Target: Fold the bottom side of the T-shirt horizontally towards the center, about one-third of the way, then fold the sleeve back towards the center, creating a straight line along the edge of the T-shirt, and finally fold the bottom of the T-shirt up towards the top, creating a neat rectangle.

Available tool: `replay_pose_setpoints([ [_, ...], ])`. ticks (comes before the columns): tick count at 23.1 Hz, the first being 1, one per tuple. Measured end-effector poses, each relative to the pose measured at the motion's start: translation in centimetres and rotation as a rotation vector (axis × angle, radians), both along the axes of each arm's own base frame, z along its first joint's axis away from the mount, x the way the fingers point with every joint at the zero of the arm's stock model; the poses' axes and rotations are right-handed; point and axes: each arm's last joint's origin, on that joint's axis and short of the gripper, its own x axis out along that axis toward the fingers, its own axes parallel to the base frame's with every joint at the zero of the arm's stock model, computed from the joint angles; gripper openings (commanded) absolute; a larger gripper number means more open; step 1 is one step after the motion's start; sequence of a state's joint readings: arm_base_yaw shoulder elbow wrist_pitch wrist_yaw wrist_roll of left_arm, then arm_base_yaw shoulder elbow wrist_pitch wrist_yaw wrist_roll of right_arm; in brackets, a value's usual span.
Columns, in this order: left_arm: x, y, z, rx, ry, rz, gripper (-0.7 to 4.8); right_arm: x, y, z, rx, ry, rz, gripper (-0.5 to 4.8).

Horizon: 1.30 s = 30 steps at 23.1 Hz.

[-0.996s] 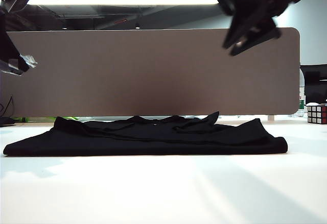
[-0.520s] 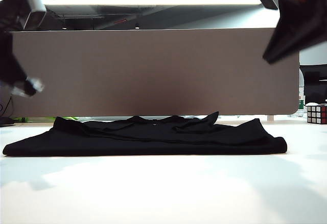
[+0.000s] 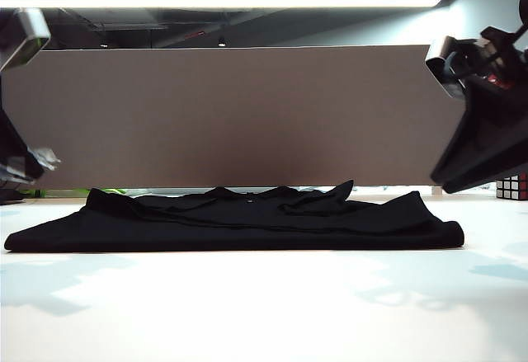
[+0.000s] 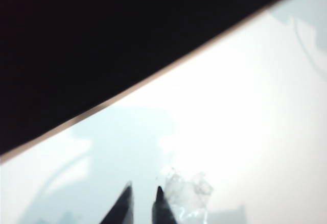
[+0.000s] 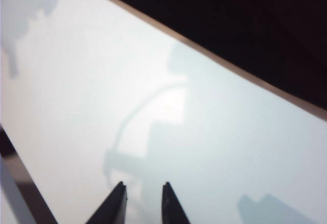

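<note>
- Nearest the exterior camera: bare white table [image 3: 264,312], with soft shadows on it at lower left and lower right.
- Mid-frame, centre: the T-shirt [image 3: 239,222] lies flat on the table as a long, low black band. Its front edge is straight; small folds and a raised point show along its far side, right of centre.
- Left edge of the exterior frame, mid-height: left gripper [image 3: 37,162], held above the table and apart from the T-shirt. In the left wrist view the left gripper [image 4: 143,199] shows two dark fingertips [image 4: 124,203] with only a narrow gap between them, nothing pinched; a crumpled clear scrap [image 4: 188,189] sits just beside them. The black cloth fills the far part of that view.
- Right edge of the exterior frame, mid-height: right gripper [image 3: 483,160], also above the table, clear of the cloth. In the right wrist view the right gripper [image 5: 143,197] has its fingertips spread a little, empty, over white table.
- Behind the T-shirt: tan divider panel [image 3: 247,115] across the frame.
- Far right, beside the panel: Rubik's cube [image 3: 515,187], partly hidden by the right arm.
</note>
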State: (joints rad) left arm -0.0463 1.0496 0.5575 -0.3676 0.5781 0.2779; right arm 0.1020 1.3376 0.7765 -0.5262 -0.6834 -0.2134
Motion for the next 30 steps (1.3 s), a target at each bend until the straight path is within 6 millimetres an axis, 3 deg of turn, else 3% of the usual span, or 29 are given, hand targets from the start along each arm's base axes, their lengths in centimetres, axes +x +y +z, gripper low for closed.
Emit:
replay_pose_setpoints([
  [4, 0.1, 1.4, -1.6, -0.152, 0.063, 0.236, 1.11, 0.6, -0.1, -0.3, 0.094, 0.031, -0.129, 1.35],
  [7, 0.0, 3.1, -1.9, -0.209, 0.100, 0.378, 1.89, 1.1, -1.1, 0.0, 0.122, 0.023, -0.207, 2.84],
  [9, -0.3, 4.6, -2.2, -0.261, 0.134, 0.495, 2.20, 1.2, -1.9, 0.1, 0.138, 0.028, -0.258, 3.39],
  [11, -0.6, 6.2, -2.4, -0.336, 0.162, 0.596, 2.20, 1.3, -2.7, 0.0, 0.147, 0.043, -0.305, 3.37],
  [17, -1.3, 8.3, -2.9, -0.463, 0.161, 0.701, 2.20, 1.6, -4.6, 0.2, 0.189, 0.061, -0.432, 3.37],
  [22, -0.9, 8.5, -2.8, -0.495, 0.127, 0.718, 2.20, 2.1, -5.2, -0.2, 0.225, 0.098, -0.501, 3.37],
  [28, 0.2, 8.9, -4.9, -0.565, 0.247, 0.765, 2.23, 3.0, -5.2, -2.5, 0.248, 0.202, -0.506, 3.37],
  [30, 0.7, 9.0, -5.5, -0.600, 0.270, 0.753, 2.62, 3.4, -5.2, -3.1, 0.261, 0.223, -0.506, 3.37],
])
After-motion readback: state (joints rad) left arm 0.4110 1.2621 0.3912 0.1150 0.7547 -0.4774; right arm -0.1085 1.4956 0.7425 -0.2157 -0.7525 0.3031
